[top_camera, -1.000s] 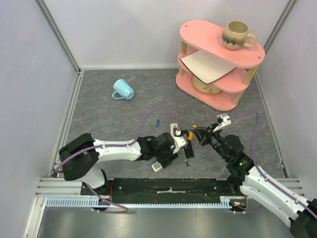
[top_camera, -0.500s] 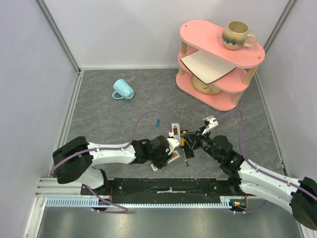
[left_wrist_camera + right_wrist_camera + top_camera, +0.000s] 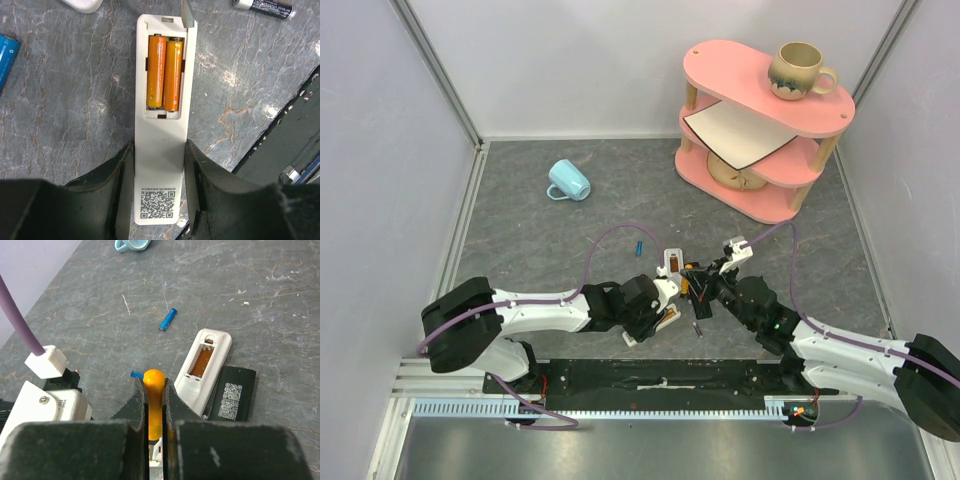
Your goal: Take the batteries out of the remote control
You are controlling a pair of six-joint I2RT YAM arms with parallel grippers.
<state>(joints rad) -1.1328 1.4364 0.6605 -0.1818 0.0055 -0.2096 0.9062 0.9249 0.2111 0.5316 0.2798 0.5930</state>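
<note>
A white remote control point(image 3: 161, 115) lies back-up with its compartment open and two orange batteries point(image 3: 165, 72) inside. My left gripper point(image 3: 160, 150) is shut on its QR-coded end, a finger against each side. A blue battery point(image 3: 4, 56) lies at the left, and a dark grey one point(image 3: 262, 5) at the top right. My right gripper point(image 3: 154, 385) is shut on an orange-handled screwdriver point(image 3: 154, 395). Past it lie a blue battery point(image 3: 168, 319) and a white remote point(image 3: 202, 367) showing orange in its open compartment. In the top view the two grippers point(image 3: 665, 305) point(image 3: 698, 280) sit close together.
A black QR-labelled piece point(image 3: 231, 392) lies against the white remote in the right wrist view. A cyan mug point(image 3: 568, 181) lies at the back left. A pink shelf point(image 3: 760, 130) with a beige mug point(image 3: 798, 70) stands back right. The black base rail point(image 3: 300, 125) runs close by.
The left jaws have closed in on the remote control. The right arm has moved left with the screwdriver, nearer the left gripper.
</note>
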